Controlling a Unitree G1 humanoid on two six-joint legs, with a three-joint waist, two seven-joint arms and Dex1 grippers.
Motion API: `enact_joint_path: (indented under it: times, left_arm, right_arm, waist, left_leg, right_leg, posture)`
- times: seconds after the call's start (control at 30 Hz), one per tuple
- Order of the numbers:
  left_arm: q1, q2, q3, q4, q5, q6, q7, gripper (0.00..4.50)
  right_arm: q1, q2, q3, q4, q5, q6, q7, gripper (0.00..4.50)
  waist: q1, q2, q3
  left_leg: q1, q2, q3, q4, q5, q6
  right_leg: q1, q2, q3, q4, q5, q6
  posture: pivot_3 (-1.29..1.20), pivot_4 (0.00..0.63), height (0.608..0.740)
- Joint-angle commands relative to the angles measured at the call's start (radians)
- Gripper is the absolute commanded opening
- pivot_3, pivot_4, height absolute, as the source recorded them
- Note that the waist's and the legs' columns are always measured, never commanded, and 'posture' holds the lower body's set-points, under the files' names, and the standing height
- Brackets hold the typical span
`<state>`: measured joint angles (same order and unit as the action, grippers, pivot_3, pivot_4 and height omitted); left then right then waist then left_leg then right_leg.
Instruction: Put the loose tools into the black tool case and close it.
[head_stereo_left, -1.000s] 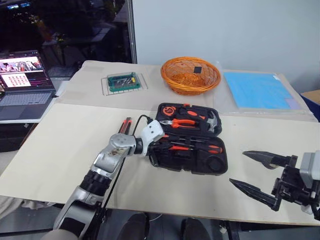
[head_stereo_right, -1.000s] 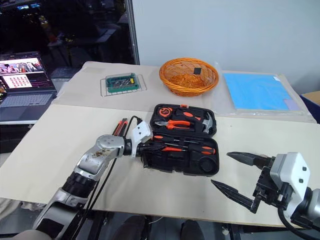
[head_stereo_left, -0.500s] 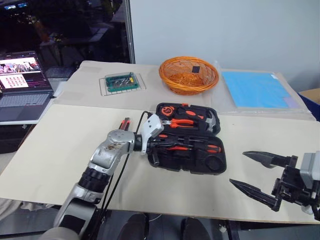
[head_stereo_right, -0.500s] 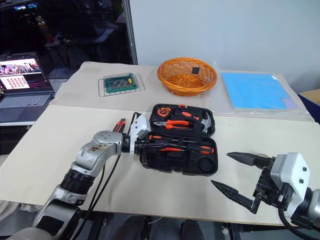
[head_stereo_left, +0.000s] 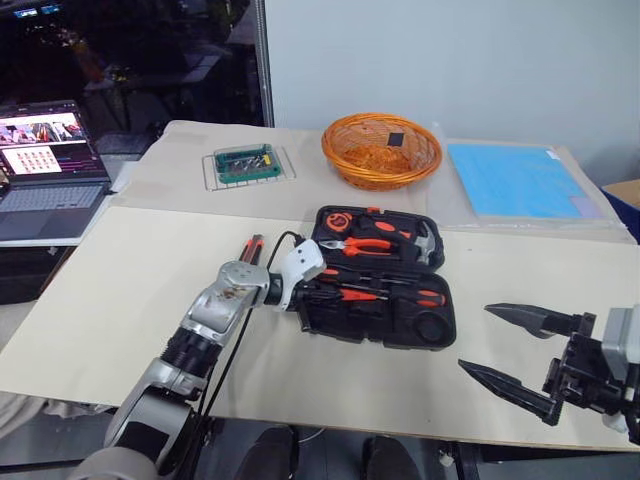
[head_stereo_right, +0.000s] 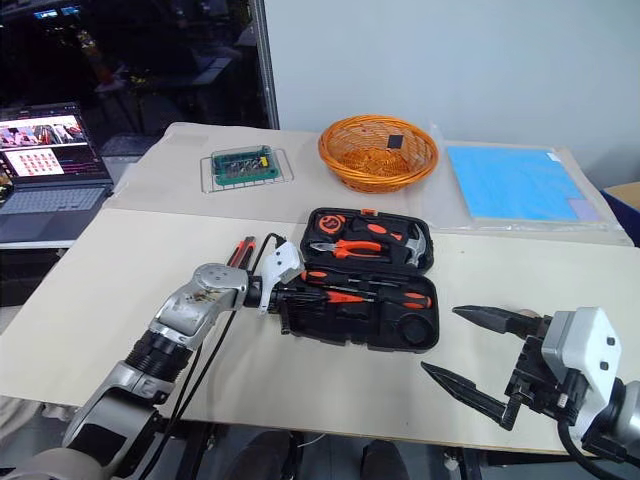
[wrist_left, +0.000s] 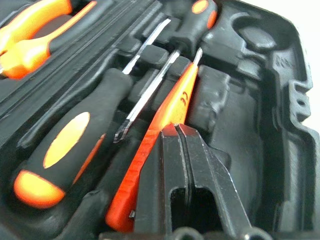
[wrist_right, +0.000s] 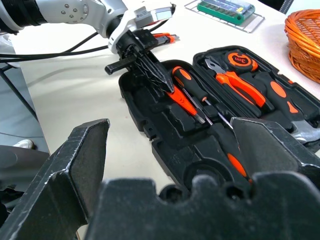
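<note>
- The left gripper (wrist_right: 159, 80) is clenched, its two black fingers pressed flat together with nothing between them, and its tip sits down in the near half of the open case (head_stereo_left: 437, 335).
- Right at that tip, touching or all but touching, lies the slim orange screwdriver (wrist_left: 162, 120); its long axis runs straight on from the fingers, deeper into the tray.
- Beside it, on the side toward the hinge, lie two black-and-orange screwdrivers (wrist_left: 75, 137), their shafts roughly parallel to the slim one and pointing opposite ways.
- Whether the slim screwdriver is fully seated in its recess cannot be told; it looks slightly skewed across the moulding.
- Behind the left wrist, outside the case, the knife (head_stereo_left: 249, 248) lies on the table, its long axis pointing roughly away from the robot.
- The knife is just beside the left arm and well apart from the right gripper (head_stereo_left: 512, 346), so the left arm is the likelier one to fetch it.
- To reach it the left gripper would probably have to back out of the tray and swing away from the case.
- The right gripper hangs released, fingers spread wide and empty, off the case's right end and nearer the robot than the case.
- The lid half, beyond the left gripper, holds pliers (head_stereo_left: 372, 246) and other tools, and stands open.
</note>
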<state>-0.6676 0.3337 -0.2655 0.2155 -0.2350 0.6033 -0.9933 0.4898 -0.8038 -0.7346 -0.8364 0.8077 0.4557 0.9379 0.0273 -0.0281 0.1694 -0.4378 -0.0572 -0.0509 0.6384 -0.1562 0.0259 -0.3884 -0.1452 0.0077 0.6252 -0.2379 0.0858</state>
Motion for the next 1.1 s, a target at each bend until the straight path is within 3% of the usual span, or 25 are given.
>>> enact_joint_path:
  times: [0.03, 0.1, 0.3, 0.43, 0.57, 0.7, 0.9, 1.1]
  left_arm:
    - [-0.039, -0.013, 0.018, 0.003, 0.004, 0.026, 0.039, 0.03]
    - [-0.040, -0.018, 0.022, 0.002, 0.001, 0.018, 0.039, 0.03]
    - [0.001, -0.003, 0.081, -0.169, -0.185, 0.085, -0.106, 0.03]
    - [-0.016, -0.005, 0.086, -0.155, -0.184, 0.056, -0.090, 0.03]
    - [-0.081, -0.050, 0.099, -0.046, -0.103, 0.008, 0.049, 0.03]
    - [-0.121, -0.047, 0.049, 0.024, 0.001, -0.059, 0.119, 0.99]
    - [-0.114, -0.013, -0.022, -0.009, 0.114, -0.133, 0.141, 3.14]
    - [-0.070, -0.016, -0.054, -0.056, 0.163, -0.118, 0.181, 3.14]
  right_arm:
    - [-0.004, 0.000, -0.036, -0.018, 0.017, -0.016, -0.004, 4.50]
    - [-0.005, -0.001, -0.034, -0.017, 0.017, -0.016, -0.005, 4.50]
    - [-0.004, -0.002, -0.036, -0.019, 0.019, -0.013, -0.006, 4.50]
    - [-0.006, -0.004, -0.034, -0.019, 0.019, -0.011, -0.008, 4.50]
    - [-0.010, -0.005, -0.029, -0.019, 0.018, -0.011, -0.012, 4.50]
    - [-0.005, 0.000, -0.030, -0.025, 0.016, -0.010, -0.019, 4.50]
    - [0.013, 0.010, -0.035, -0.038, 0.015, -0.012, -0.031, 4.50]
    - [0.020, 0.017, -0.032, -0.046, 0.013, -0.013, -0.040, 4.50]
  waist:
    - [0.000, 0.000, 0.000]
    - [0.000, 0.000, 0.000]
    - [-0.007, 0.000, 0.000]
    - [-0.006, 0.000, 0.000]
    - [-0.004, 0.000, 0.000]
    - [-0.001, 0.000, 0.000]
    - [-0.001, 0.000, 0.000]
    - [-0.001, 0.000, 0.000]
  left_leg:
    - [0.000, 0.000, 0.000, 0.000, 0.000, 0.000]
    - [0.000, 0.000, 0.000, 0.000, 0.000, 0.000]
    - [-0.001, 0.000, 0.001, 0.000, 0.000, 0.000]
    - [-0.001, 0.000, 0.000, 0.000, 0.000, 0.000]
    - [-0.001, 0.000, 0.000, 0.000, 0.000, 0.000]
    - [-0.001, -0.001, 0.000, 0.001, 0.000, 0.001]
    - [-0.001, -0.001, 0.001, 0.001, 0.000, 0.003]
    - [-0.001, -0.001, 0.001, 0.001, -0.001, 0.001]
  right_leg:
    - [0.000, 0.000, 0.000, 0.000, 0.000, 0.000]
    - [0.000, 0.000, 0.000, 0.000, 0.000, 0.000]
    - [-0.001, 0.000, 0.000, 0.000, 0.000, 0.000]
    - [-0.001, 0.000, 0.000, 0.000, 0.000, -0.001]
    - [0.000, 0.000, 0.000, 0.000, 0.000, 0.000]
    - [0.000, 0.000, 0.000, 0.000, 0.000, 0.000]
    - [-0.001, 0.000, 0.001, -0.001, 0.000, 0.000]
    - [-0.001, 0.000, 0.001, -0.001, 0.000, 0.000]
  posture:
    - [0.00, 0.150, 0.740]
    - [0.00, 0.150, 0.740]
    - [0.00, 0.150, 0.740]
    - [0.00, 0.150, 0.740]
    - [0.00, 0.150, 0.740]
    - [0.00, 0.150, 0.740]
    - [0.00, 0.150, 0.740]
    - [0.00, 0.150, 0.740]
